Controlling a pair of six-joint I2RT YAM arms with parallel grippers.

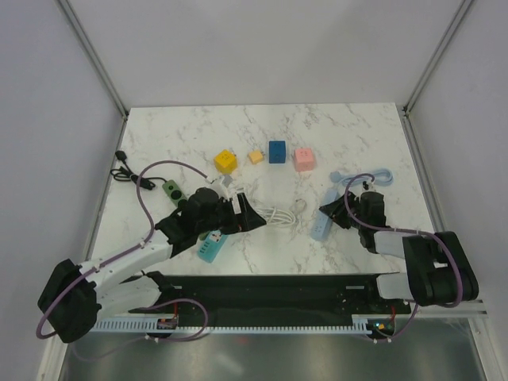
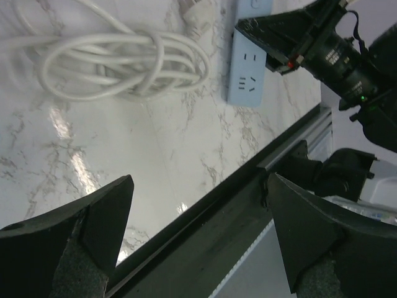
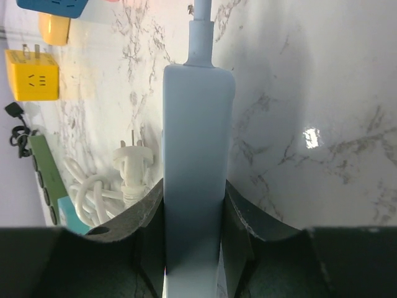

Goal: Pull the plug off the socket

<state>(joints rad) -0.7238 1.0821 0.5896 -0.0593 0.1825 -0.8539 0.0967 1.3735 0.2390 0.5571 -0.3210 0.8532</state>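
Note:
The light blue socket strip (image 1: 321, 228) lies on the marble table, right of centre. My right gripper (image 1: 332, 210) is opening around it; in the right wrist view its fingers (image 3: 144, 211) are on both sides of the strip (image 3: 197, 124). The white plug (image 1: 300, 205) lies loose on the table beside the strip, out of the socket, prongs bare (image 3: 132, 162). Its white cable is coiled (image 1: 276, 214) to the left. My left gripper (image 1: 255, 220) is open and empty just left of the coil; the left wrist view shows the coil (image 2: 111, 62), the plug (image 2: 195, 15) and the strip (image 2: 248, 71).
Yellow (image 1: 225, 161), orange (image 1: 255, 156), blue (image 1: 277, 152) and pink (image 1: 304, 159) adapter cubes stand in a row at the back. A green strip (image 1: 172, 190) and a teal strip (image 1: 213, 248) lie by the left arm. A black cable (image 1: 121, 171) lies far left. The table's black front rail (image 2: 205, 236) is below my left gripper.

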